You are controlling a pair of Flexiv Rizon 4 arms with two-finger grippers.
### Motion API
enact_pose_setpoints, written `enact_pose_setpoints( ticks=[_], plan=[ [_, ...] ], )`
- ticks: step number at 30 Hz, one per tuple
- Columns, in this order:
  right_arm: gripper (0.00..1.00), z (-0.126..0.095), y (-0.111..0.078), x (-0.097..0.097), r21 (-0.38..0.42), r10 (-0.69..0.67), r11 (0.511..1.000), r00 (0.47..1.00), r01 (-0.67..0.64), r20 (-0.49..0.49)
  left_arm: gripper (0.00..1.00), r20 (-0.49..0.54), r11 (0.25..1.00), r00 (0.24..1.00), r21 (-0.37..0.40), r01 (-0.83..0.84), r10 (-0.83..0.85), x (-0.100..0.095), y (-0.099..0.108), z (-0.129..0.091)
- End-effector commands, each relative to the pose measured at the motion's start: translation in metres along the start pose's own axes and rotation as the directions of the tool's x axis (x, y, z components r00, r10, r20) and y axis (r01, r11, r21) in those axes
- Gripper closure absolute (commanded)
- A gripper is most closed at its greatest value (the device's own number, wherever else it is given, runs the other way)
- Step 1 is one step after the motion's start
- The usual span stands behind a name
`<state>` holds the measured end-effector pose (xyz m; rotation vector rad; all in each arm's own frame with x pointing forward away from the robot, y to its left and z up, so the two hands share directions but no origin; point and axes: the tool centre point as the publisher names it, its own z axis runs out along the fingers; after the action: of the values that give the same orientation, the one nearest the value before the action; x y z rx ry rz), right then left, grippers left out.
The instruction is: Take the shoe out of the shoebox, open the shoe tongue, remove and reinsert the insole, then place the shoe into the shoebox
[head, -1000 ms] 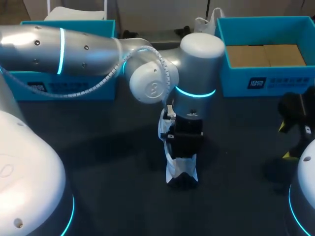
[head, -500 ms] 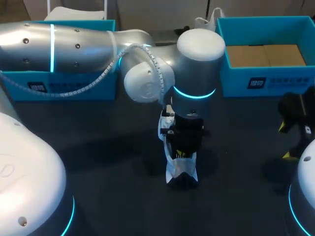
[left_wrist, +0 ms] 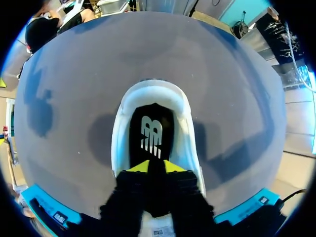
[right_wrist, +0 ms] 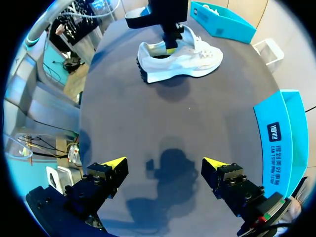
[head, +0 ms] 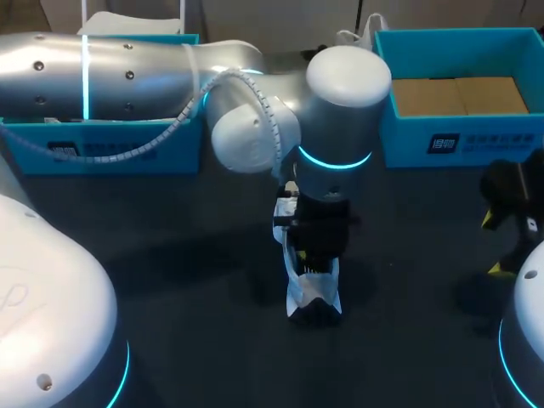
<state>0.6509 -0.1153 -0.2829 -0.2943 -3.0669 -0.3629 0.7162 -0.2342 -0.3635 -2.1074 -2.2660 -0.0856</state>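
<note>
Dark table (head: pixel 170 280), shoe (head: pixel 299 293) upright mid-table, left arm (head: pixel 340 110) bent over it, wrist vertical, left gripper (left_wrist: pixel 156 165) down in the opening, tips pinched on insole (left_wrist: pixel 150 133), right gripper (right_wrist: pixel 165 165) low at table's right, fingers wide apart

My left arm (head: pixel 127 72) drew back toward its own side: the elbow joint (head: pixel 251 140) slid away from the shoe (head: pixel 313 297) and slightly toward the far edge, and the lit ring on the upper link moved with it. The left gripper (head: pixel 312 265) (down in the shoe's opening) lifted very slightly, leaving a little more of the white upper uncovered.
</note>
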Motion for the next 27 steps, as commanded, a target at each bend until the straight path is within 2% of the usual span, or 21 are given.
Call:
enact_pose_setpoints(
  ticks=[1, 7, 14, 20, 27],
  plan=[
    [0.0, 0.001, 0.0, 0.001, 0.003, 0.001, 1.0, 1.0, -0.001, 0.003, 0.0, 0.011, 0.999, 1.0, -0.027, 0.025, -0.025, 0.007, -0.005, 0.002],
    [0.0, 0.001, 0.0, 0.001, 0.003, 0.001, 1.0, 1.0, -0.001, 0.003, 0.0, 0.016, 0.998, 0.998, -0.023, 0.057, -0.056, 0.011, -0.003, 0.006],
    [0.0, 0.001, 0.0, 0.001, 0.003, 0.001, 1.0, 1.0, -0.001, 0.003, 0.0, 0.036, 0.996, 0.996, -0.036, 0.086, -0.085, 0.012, 0.002, 0.0],
    [0.0, 0.001, 0.0, 0.001, 0.003, 0.001, 1.0, 1.0, -0.001, 0.003, 0.0, 0.039, 0.996, 0.996, -0.011, 0.083, -0.083, 0.013, 0.005, -0.001],
    [0.0, 0.001, 0.0, 0.001, 0.003, 0.001, 1.0, 1.0, -0.001, 0.003, 0.0, 0.052, 0.998, 0.997, 0.032, 0.046, -0.048, 0.014, 0.008, -0.012]
  ],
)
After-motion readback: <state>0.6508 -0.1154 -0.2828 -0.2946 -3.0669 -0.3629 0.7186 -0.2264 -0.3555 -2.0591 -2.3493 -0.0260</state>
